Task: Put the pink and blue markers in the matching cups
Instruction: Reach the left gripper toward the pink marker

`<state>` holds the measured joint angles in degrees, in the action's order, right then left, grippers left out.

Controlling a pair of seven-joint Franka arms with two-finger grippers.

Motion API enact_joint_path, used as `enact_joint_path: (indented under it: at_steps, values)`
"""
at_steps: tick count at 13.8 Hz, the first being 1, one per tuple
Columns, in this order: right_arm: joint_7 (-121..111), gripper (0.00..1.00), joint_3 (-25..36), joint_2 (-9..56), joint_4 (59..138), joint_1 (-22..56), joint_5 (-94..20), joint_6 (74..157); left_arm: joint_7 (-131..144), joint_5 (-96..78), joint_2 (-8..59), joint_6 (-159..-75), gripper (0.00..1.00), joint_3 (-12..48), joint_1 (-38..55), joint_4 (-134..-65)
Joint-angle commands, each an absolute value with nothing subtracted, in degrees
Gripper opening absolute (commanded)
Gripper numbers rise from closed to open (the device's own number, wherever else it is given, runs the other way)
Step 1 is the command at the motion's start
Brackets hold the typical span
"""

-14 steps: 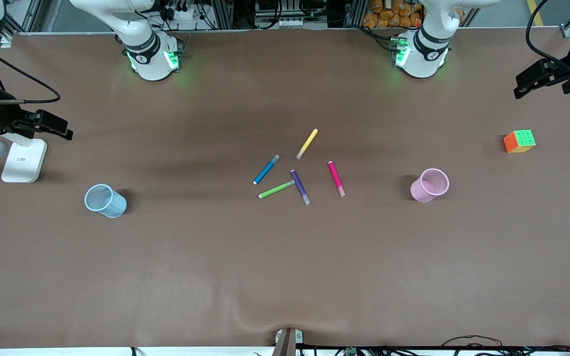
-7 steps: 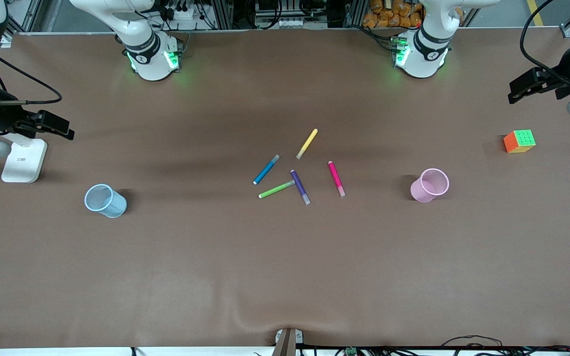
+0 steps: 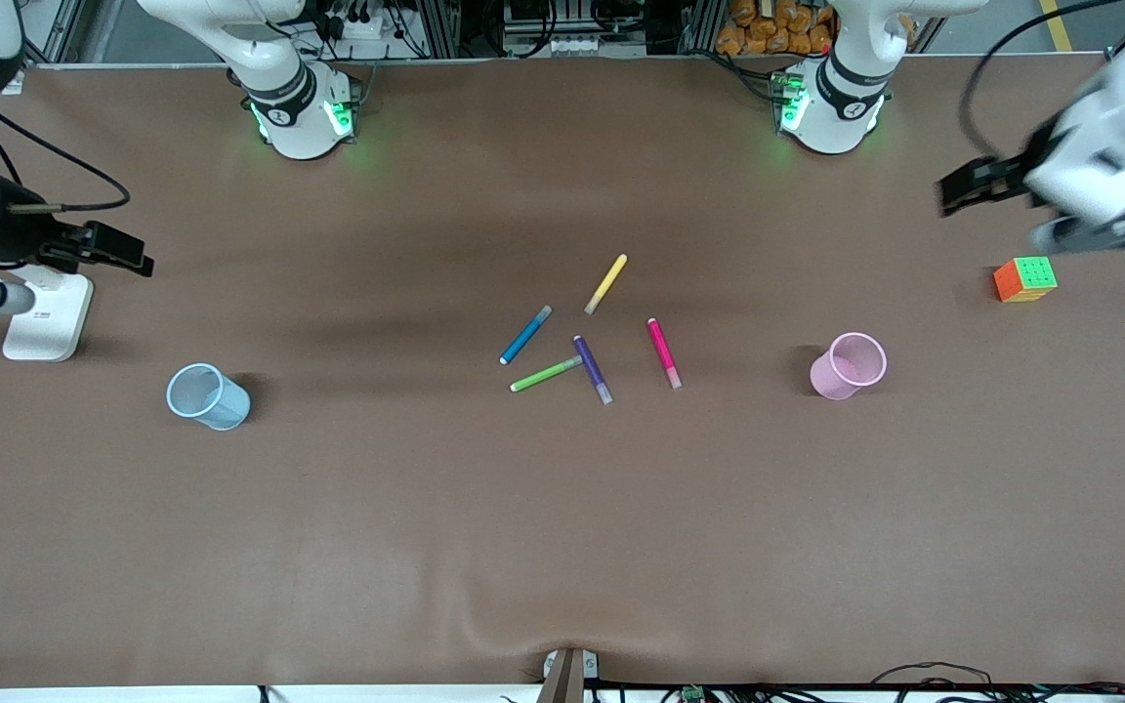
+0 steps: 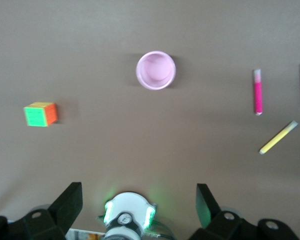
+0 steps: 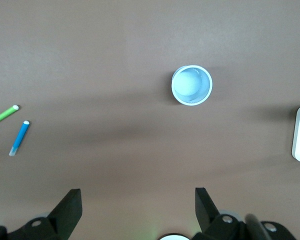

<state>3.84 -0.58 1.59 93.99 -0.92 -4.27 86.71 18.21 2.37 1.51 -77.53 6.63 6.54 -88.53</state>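
Though draped end to end in brown cloth, table [image 3: 562, 547] first, bearing everything below.

Next, left gripper [image 4: 138, 197]: hung high over the left arm's end of the table, fingers [image 4: 70, 205] spread wide, pinching nothing. Right gripper [image 5: 137, 200]: likewise up in the air over the right arm's end, above the white stand, fingers [image 5: 206, 205] also spread wide and bare.

White stand [image 3: 47, 317]: flat on the cloth at the right arm's end, farther from the front camera than the blue cup.

Pale blue cup [image 3: 208, 396]: upright, mouth up, toward the right arm's end, well apart from the markers. Pale pink cup [image 3: 848, 366]: upright, mouth up, toward the left arm's end, nearer to the markers than its blue twin.

Colourful puzzle cube [image 3: 1024, 279]: green face up, orange face to the side, near the left arm's edge of the table, farther from the front camera than the pink cup.

Last, five markers lying loose at mid-table, between the two cups. Pink marker [image 3: 663, 353]: on the cloth at the cluster's pink-cup side, touching nothing. Blue marker [image 3: 525, 335]: on the cloth at the blue-cup side, slanted, just apart from the green one. Purple marker [image 3: 592, 369]: between those two, met at its side by one end of the green marker [image 3: 545, 374]. Yellow marker [image 3: 606, 283]: alone, farthest of the five from the front camera.
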Motion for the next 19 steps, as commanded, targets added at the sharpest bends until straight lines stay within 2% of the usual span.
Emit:
enact_joint_path:
  at_steps: [1,3,6,9,14,19]
  values:
    - [3.0,1.00,-1.2,2.4,93.9,-2.0,-3.8,86.0,25.1,2.4,6.8,-79.0,1.00,10.4,7.1,-88.1]
    - [3.1,1.00,-1.2,2.4,93.9,-1.9,-3.9,86.0,26.0,2.2,9.7,-81.5,1.00,11.9,7.1,-89.3]
    - [3.1,1.00,-1.2,2.5,93.9,-2.2,-3.9,85.7,26.8,0.3,12.9,-88.9,1.00,11.8,6.0,-94.9]
    - [3.1,1.00,-1.2,2.5,93.9,-2.3,-3.9,85.7,30.2,-0.3,17.0,-93.0,1.00,11.5,5.8,-95.4]
    - [3.1,1.00,-1.2,3.2,93.9,-2.2,-3.9,85.5,33.0,-1.0,25.6,-94.6,1.00,11.7,7.0,-94.6]
    - [3.2,1.00,-1.2,4.3,93.7,-2.4,-3.8,84.6,37.5,-10.2,32.9,-104.3,1.00,11.9,7.7,-94.6]
